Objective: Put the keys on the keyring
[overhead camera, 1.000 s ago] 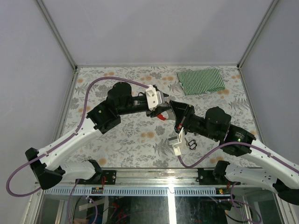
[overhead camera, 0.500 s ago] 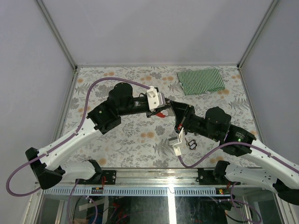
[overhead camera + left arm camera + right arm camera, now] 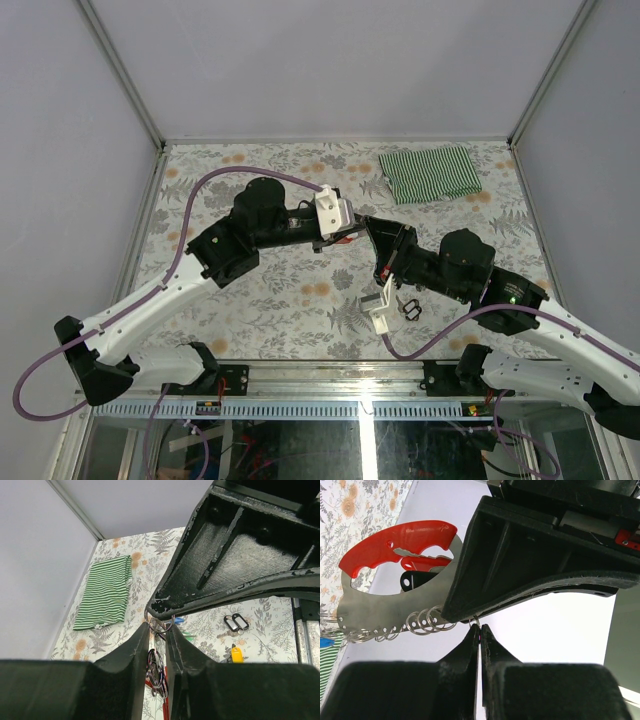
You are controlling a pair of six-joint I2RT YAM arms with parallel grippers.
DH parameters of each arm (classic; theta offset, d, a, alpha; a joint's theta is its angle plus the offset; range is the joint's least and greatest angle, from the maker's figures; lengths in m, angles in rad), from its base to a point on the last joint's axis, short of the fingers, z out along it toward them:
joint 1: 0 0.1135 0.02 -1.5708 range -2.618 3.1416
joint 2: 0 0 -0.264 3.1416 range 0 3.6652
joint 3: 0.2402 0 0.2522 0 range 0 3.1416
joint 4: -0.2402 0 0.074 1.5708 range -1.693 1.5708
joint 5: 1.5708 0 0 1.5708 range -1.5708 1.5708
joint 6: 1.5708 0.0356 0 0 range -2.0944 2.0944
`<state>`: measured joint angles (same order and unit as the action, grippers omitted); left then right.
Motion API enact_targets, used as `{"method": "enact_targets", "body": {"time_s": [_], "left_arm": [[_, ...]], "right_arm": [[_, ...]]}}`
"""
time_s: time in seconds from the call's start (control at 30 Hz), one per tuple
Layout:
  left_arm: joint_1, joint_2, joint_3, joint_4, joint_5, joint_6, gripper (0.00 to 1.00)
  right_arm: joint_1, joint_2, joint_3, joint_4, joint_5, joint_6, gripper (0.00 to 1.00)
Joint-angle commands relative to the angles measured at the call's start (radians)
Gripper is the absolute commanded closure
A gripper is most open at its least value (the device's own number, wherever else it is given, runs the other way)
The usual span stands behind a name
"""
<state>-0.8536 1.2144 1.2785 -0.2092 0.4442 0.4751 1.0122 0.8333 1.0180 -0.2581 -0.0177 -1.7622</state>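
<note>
Keyring (image 3: 400, 540) hangs above mid-table between both arms: red clip, silver plate, small rings dangling. Right end effector (image 3: 479, 631) is clamped shut on one small ring. Left end effector (image 3: 158, 632) pinches the ring cluster hanging below. Yellow key (image 3: 236, 654) lies on table (image 3: 270, 630) underneath, unthreaded. Risk: opposing pulls could twist a thin ring out of either tiny pinch and drop the keyring.
</note>
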Motion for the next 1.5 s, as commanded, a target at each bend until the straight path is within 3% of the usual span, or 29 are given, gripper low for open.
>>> {"method": "enact_targets", "body": {"time_s": [0.0, 0.1, 0.37, 0.57, 0.77, 0.9, 1.03, 1.27, 1.47], "left_arm": [[-0.001, 0.001, 0.034, 0.008, -0.048, 0.014, 1.0], [0.001, 0.001, 0.034, 0.009, -0.069, 0.017, 1.0], [0.0, -0.028, 0.015, 0.037, -0.162, 0.018, 1.0], [0.001, -0.052, -0.006, 0.058, -0.204, 0.032, 1.0], [-0.003, -0.094, -0.069, 0.118, -0.253, 0.06, 1.0], [-0.008, -0.157, -0.191, 0.232, -0.28, 0.16, 1.0], [-0.009, -0.202, -0.279, 0.332, -0.322, 0.217, 1.0], [-0.013, -0.238, -0.346, 0.399, -0.361, 0.33, 1.0], [-0.019, -0.269, -0.394, 0.448, -0.376, 0.38, 1.0]], "right_arm": [[0.0, -0.031, 0.056, 0.063, -0.002, -0.026, 0.98], [0.001, -0.033, 0.056, 0.058, 0.002, -0.023, 0.94], [0.0, -0.044, 0.054, 0.028, 0.017, 0.01, 0.68], [0.0, -0.067, 0.034, 0.062, 0.032, 0.116, 0.64], [0.0, -0.109, 0.015, 0.259, 0.089, 0.654, 0.68], [0.0, -0.045, 0.17, 0.146, 0.202, 1.218, 0.68], [0.001, 0.035, 0.273, 0.044, 0.27, 1.595, 0.63], [0.0, 0.21, 0.433, -0.133, 0.324, 2.101, 0.6], [-0.007, 0.306, 0.501, -0.175, 0.295, 2.315, 0.6]]}}
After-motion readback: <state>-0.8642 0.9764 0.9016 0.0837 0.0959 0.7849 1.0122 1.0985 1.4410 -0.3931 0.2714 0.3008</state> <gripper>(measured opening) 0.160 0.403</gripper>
